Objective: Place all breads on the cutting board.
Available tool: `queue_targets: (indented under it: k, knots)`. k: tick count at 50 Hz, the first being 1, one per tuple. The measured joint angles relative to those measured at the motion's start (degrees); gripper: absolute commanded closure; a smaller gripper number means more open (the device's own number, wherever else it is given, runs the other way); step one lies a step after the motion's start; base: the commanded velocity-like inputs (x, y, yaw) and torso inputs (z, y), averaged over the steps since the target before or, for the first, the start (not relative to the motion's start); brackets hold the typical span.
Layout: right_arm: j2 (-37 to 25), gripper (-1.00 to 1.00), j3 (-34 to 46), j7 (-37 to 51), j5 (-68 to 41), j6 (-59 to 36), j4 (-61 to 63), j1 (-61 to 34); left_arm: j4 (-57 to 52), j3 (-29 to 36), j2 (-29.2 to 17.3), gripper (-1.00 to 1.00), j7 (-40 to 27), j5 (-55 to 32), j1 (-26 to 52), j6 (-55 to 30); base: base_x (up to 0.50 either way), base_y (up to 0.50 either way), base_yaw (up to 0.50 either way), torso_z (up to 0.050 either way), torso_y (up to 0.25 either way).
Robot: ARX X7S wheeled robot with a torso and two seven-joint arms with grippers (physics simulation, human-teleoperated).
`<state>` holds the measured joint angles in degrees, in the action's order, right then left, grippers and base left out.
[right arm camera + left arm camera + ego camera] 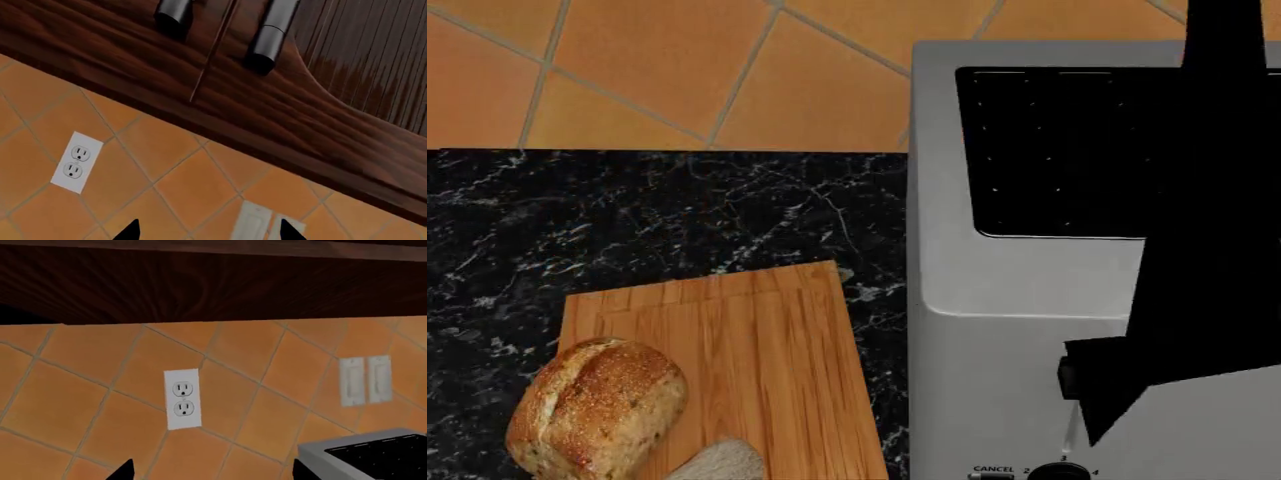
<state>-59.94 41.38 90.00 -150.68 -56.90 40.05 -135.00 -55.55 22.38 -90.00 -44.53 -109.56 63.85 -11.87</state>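
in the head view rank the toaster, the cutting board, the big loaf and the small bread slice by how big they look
1. toaster
2. cutting board
3. big loaf
4. small bread slice, cut off by the frame edge, so partly unsure

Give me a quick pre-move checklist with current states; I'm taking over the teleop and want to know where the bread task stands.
1. Loaf on the board: ok for the most part; its left side hangs past the board's edge.
2. Slice on the board: ok for the part that shows; the picture's lower edge cuts it off.
3. Left fingers empty: ok; the tips stand apart with only the tiled wall and outlet between them.
4. Right fingers empty: ok; tips apart, facing wall and cabinet.
5. Arm clearance: not ok; a dark arm hangs over the toaster.
6. Other breads on the counter: none shows, but the view is narrow.
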Motion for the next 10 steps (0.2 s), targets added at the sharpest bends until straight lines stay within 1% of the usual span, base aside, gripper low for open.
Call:
queue_targets:
  k: [10]
  knots:
    - [-7.4,-1.00,-0.4,0.0,-2.0,-1.3,2.9,0.0,0.0,0.7,0.0,-1.00,-3.6,4.3,-2.2,4.7,0.00,0.00,0.00,0.000,0.000]
